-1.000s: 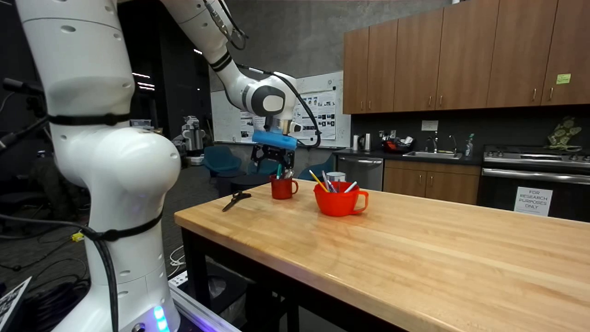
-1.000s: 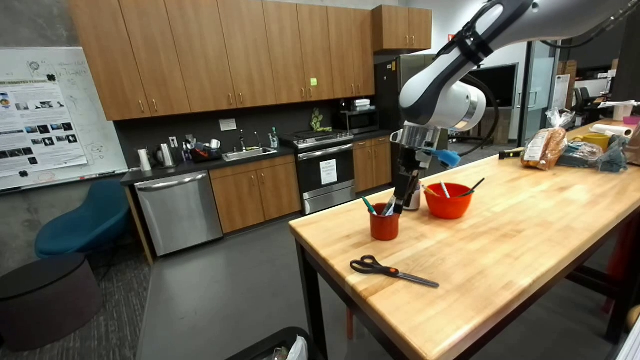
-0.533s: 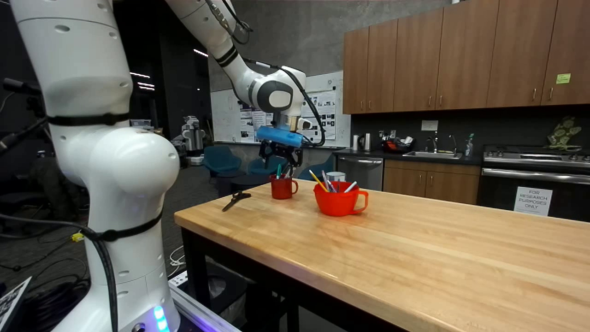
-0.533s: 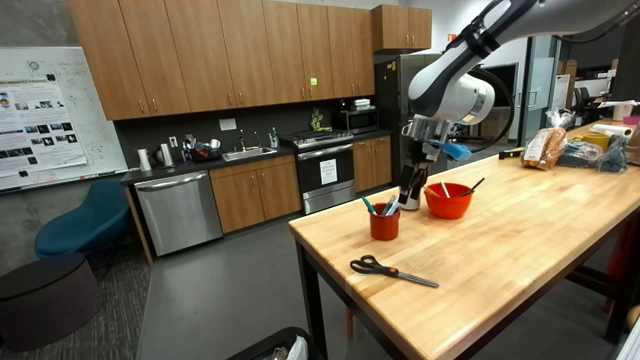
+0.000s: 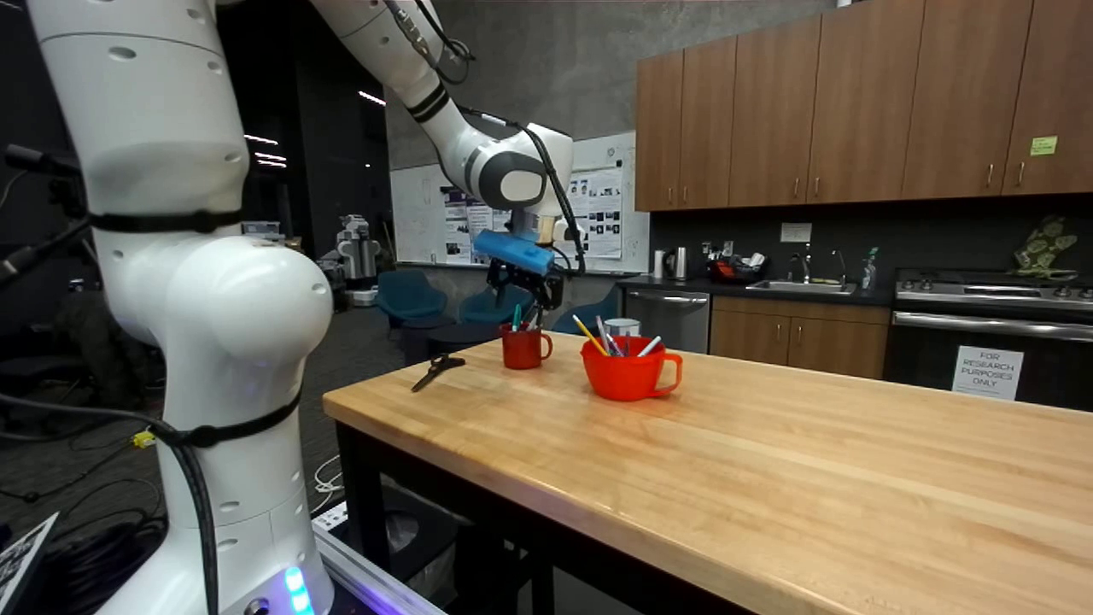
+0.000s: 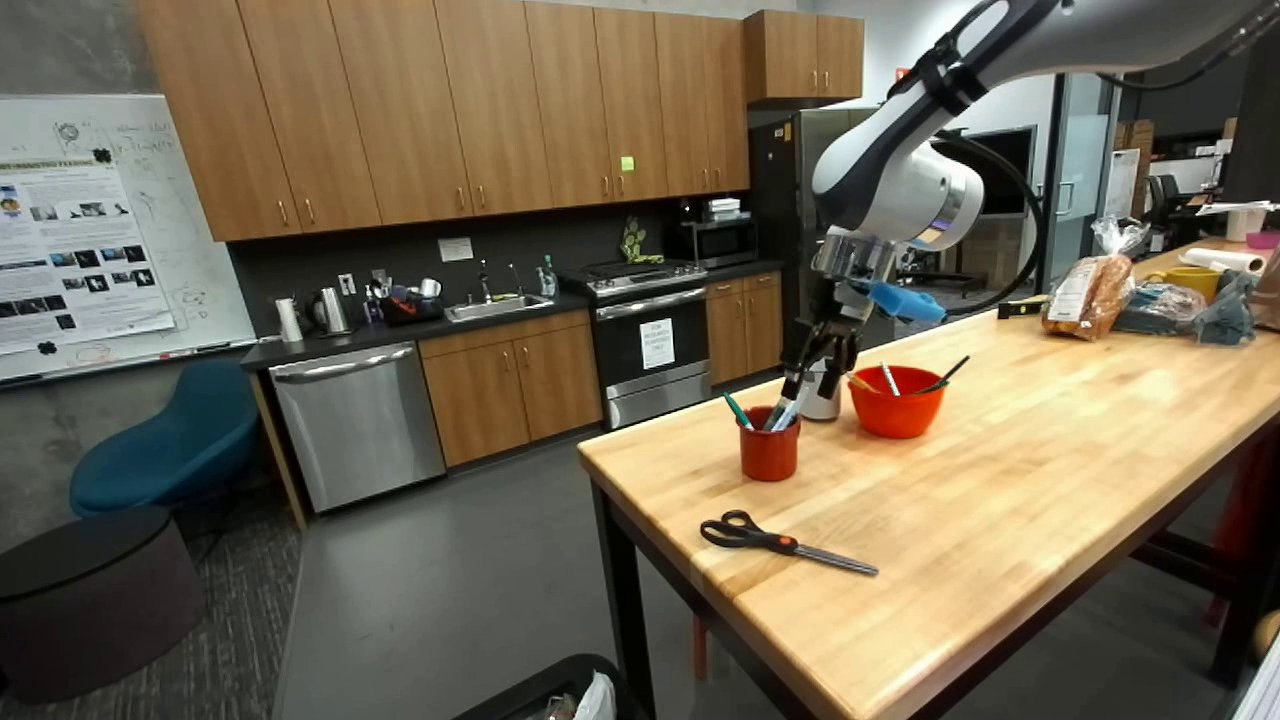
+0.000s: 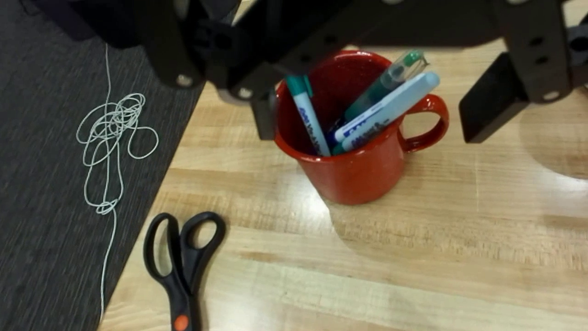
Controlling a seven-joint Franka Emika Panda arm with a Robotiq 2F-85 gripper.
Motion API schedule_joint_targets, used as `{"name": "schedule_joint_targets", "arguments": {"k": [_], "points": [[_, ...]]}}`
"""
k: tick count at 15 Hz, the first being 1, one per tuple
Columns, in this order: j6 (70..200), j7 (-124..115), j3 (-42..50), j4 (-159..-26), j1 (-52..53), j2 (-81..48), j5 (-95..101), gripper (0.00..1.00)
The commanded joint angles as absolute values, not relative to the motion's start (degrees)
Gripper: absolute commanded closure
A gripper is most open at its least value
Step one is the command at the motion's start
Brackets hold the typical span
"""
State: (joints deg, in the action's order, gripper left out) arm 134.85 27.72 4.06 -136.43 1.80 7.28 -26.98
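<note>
hovering gripper [image 7: 376,117]: jaws spread wide, we see; whether they touch anything we cannot tell.
red mug [image 6: 770,457]: upright on the wooden table [image 6: 1000,480], at seven o'clock below the gripper in an exterior view.
markers [image 7: 390,109]: leaning inside the mug, between the jaws in our wrist view.
scissors [image 7: 183,287]: eight o'clock from the mug, same view.
red bowl [image 6: 900,417]: two o'clock from the mug in an exterior view, pens [image 6: 890,380] inside.

Lab kitchen: sink [image 6: 498,309], oven [image 6: 622,345] (research-only sign [image 5: 988,373]).
</note>
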Motion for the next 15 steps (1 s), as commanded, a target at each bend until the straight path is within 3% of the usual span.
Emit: {"name": "schedule_joint_targets", "arguments": {"k": [1,10,11,12,13,15], "points": [[136.74,25.23,4.02,-135.13,1.75,5.22,-29.51,0.00],[139.70,24.81,3.12,-133.17,1.28,1.49,-34.77,0.02],[139.56,24.39,3.07,-132.99,1.16,1.36,-34.85,0.18],[139.42,23.92,3.05,-132.87,1.03,1.13,-34.87,0.27],[139.31,23.74,3.05,-132.77,0.93,1.03,-34.94,0.29],[139.13,22.80,3.01,-132.69,0.74,0.88,-34.64,0.44]]}}
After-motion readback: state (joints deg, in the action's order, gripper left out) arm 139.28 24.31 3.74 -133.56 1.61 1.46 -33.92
